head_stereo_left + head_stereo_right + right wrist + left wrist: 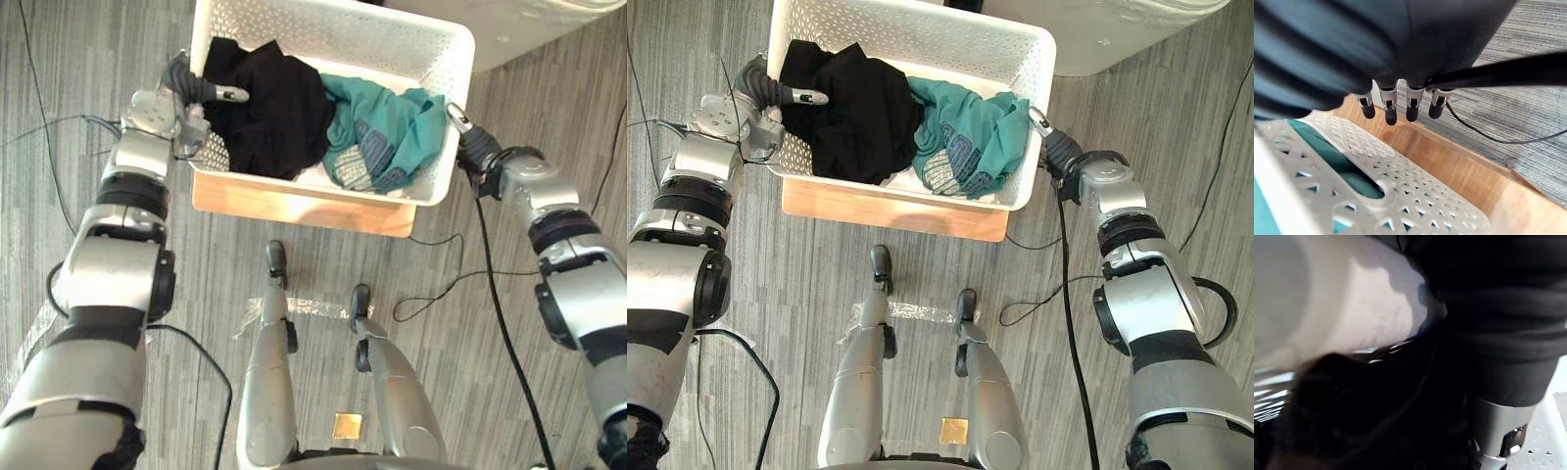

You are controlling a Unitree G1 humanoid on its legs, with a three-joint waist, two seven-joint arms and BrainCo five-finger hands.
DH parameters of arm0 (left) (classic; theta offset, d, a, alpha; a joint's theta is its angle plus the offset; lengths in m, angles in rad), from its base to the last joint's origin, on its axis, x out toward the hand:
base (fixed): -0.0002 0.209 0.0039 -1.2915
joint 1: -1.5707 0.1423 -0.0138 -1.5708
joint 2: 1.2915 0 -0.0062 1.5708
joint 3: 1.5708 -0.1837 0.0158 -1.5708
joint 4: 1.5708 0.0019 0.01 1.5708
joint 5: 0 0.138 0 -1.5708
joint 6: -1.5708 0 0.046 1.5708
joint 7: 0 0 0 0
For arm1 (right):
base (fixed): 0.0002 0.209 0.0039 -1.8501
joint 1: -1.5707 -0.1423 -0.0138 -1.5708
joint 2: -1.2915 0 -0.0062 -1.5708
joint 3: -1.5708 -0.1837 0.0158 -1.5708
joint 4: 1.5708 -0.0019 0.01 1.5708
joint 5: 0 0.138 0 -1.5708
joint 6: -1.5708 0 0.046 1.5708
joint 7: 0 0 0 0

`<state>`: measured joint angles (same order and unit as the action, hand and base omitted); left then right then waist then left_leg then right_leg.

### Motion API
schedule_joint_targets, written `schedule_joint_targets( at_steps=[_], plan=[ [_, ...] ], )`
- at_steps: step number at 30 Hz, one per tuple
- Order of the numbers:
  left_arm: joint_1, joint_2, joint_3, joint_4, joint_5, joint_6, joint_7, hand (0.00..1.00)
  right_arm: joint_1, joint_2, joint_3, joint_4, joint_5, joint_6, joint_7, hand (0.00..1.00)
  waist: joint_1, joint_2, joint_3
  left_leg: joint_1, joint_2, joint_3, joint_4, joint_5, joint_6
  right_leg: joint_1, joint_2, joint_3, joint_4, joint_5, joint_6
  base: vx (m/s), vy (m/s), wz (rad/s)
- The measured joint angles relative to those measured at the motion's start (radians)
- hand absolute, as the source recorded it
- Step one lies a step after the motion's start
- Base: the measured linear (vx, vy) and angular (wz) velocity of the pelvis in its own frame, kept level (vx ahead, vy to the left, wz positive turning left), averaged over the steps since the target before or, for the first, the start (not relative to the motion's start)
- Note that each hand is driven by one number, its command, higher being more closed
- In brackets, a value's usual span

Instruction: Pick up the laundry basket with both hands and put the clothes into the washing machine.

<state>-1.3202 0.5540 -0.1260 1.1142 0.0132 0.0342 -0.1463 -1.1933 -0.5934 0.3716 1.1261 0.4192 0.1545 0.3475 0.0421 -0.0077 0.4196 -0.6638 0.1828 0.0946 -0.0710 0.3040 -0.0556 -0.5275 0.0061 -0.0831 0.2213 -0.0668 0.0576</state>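
White perforated plastic, top centre of the head views: laundry basket (323, 29), parked on a low wooden board (294, 208), not yet lifted by the look of it. Loaded with a black garment (269, 108) on the left side and a teal garment (392, 127) on the right, both heaped about to the rim, so worth keeping level once off the board. Left hand (186, 88) up at the left rim, upper left of the frame, partly reaching over the edge onto the black cloth, probably going for the rim itself. No telling from the wrist view whether clamped or loose, way too dark in there. Right hand (477, 147) mirrored at the right wall, with fingers (1390, 113) straight and hanging in a row just beside the perforated wall, not touching, above the board. So relaxed, holding nothing. Makes sense as a setup, one hand per side to balance the load. Looks like the grasp step, early days. Presumably the washing machine (529, 24) in the top right corner, just behind the basket, so a short carry. Next up, probably closing the right hand on the rim before any lift, otherwise a lopsided tip and clothes spilling out.
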Motion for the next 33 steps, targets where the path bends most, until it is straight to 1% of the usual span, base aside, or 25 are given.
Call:
schedule_joint_targets(
  at_steps=[1, 5, 8, 10, 12, 14, 18, 19, 20, 24, 27, 33],
  plan=[
    [-0.005, -0.014, 0.012, 0.0, 0.001, 0.005, 0.018, 0.0, -0.017, 0.019, -0.024, 0.039, -0.004, -0.009, -0.01, 0.0, 0.002, 0.0, 0.0, -0.004, 0.008, -0.002, 0.0, 0.003, -0.003, 0.0, 0.007, -0.004, 0.0, 0.0, 0.0, 0.06, -0.045, 0.03],
    [-0.006, -0.022, 0.038, 0.0, 0.002, 0.006, 0.019, 0.0, -0.018, 0.036, -0.061, 0.064, -0.011, -0.017, -0.016, 0.0, 0.003, 0.0, 0.0, -0.005, 0.011, -0.001, 0.0, 0.004, -0.004, 0.0, 0.009, -0.008, -0.001, 0.0, 0.0, 0.03, -0.019, 0.01],
    [-0.012, -0.033, 0.05, 0.0, 0.006, 0.01, 0.02, 0.0, -0.018, 0.031, -0.062, 0.07, -0.018, -0.02, -0.017, 0.0, 0.005, 0.0, 0.0, -0.007, 0.011, -0.001, 0.0, 0.004, -0.004, 0.0, 0.009, -0.016, 0.0, 0.0, 0.0, 0.04, -0.015, 0.05],
    [-0.03, -0.044, 0.053, 0.014, 0.009, 0.021, 0.02, 0.0, -0.019, 0.022, -0.066, 0.074, -0.032, -0.021, -0.017, 0.0, 0.007, 0.0, 0.0, -0.01, 0.011, -0.003, 0.0, 0.005, -0.004, 0.0, 0.009, -0.025, 0.0, 0.0, -0.001, 0.04, -0.018, 0.06],
    [-0.038, -0.061, 0.059, 0.019, 0.017, 0.025, 0.021, 0.0, -0.019, 0.019, -0.091, 0.083, -0.039, -0.02, -0.017, 0.0, 0.021, 0.0, 0.0, -0.01, 0.011, -0.001, 0.0, 0.005, -0.004, 0.0, 0.008, -0.026, 0.0, 0.0, -0.001, 0.04, -0.013, 0.02],
    [-0.038, -0.069, 0.06, 0.019, 0.019, 0.026, 0.021, 0.0, -0.02, 0.012, -0.096, 0.087, -0.042, -0.02, -0.018, 0.0, 0.027, 0.0, 0.0, -0.01, 0.011, -0.001, 0.0, 0.005, -0.004, 0.0, 0.007, -0.027, 0.0, -0.001, -0.001, 0.02, -0.006, 0.0],
    [-0.039, -0.086, 0.097, 0.019, 0.019, 0.026, 0.021, 0.0, -0.028, 0.007, -0.096, 0.104, -0.048, -0.02, -0.018, 0.0, 0.029, 0.0, 0.0, -0.014, 0.011, -0.001, 0.0, 0.005, -0.004, 0.0, 0.007, -0.03, 0.0, -0.001, -0.001, 0.04, -0.018, 0.04],
    [-0.039, -0.087, 0.098, 0.019, 0.019, 0.026, 0.021, 1.0, -0.028, 0.006, -0.096, 0.104, -0.048, -0.02, -0.018, 0.0, 0.029, 0.0, 0.0, -0.014, 0.011, -0.001, 0.0, 0.005, -0.004, 0.0, 0.007, -0.03, 0.001, -0.001, -0.001, 0.05, -0.019, 0.03],
    [-0.04, -0.089, 0.098, 0.019, 0.019, 0.026, 0.021, 1.0, -0.028, 0.005, -0.097, 0.104, -0.048, -0.02, -0.018, 1.0, 0.029, 0.0, 0.0, -0.014, 0.01, -0.001, 0.0, 0.005, -0.004, 0.0, 0.006, -0.034, 0.001, -0.001, -0.001, 0.04, -0.018, 0.02],
    [-0.05, -0.094, 0.1, 0.019, 0.02, 0.029, 0.024, 1.0, -0.036, -0.003, -0.101, 0.104, -0.048, -0.02, -0.017, 1.0, 0.029, 0.0, 0.0, -0.02, 0.01, 0.0, 0.002, 0.005, -0.004, -0.002, 0.005, -0.041, 0.001, -0.005, -0.007, 0.04, -0.02, 0.03],
    [-0.058, -0.094, 0.101, 0.019, 0.03, 0.035, 0.046, 1.0, -0.039, -0.004, -0.127, 0.104, -0.047, -0.021, -0.02, 1.0, 0.03, 0.001, 0.0, -0.024, 0.012, 0.002, 0.002, 0.005, -0.004, -0.004, 0.006, -0.049, 0.002, -0.006, -0.008, 0.04, -0.022, 0.06],
    [-0.061, -0.089, 0.099, 0.018, 0.061, 0.035, 0.068, 1.0, -0.053, -0.004, -0.13, 0.097, -0.046, -0.03, -0.058, 1.0, 0.031, 0.002, 0.001, -0.025, 0.011, 0.012, 0.002, 0.005, -0.004, -0.004, 0.002, -0.05, 0.002, -0.008, -0.007, 0.05, -0.018, 0.01]
  ],
)
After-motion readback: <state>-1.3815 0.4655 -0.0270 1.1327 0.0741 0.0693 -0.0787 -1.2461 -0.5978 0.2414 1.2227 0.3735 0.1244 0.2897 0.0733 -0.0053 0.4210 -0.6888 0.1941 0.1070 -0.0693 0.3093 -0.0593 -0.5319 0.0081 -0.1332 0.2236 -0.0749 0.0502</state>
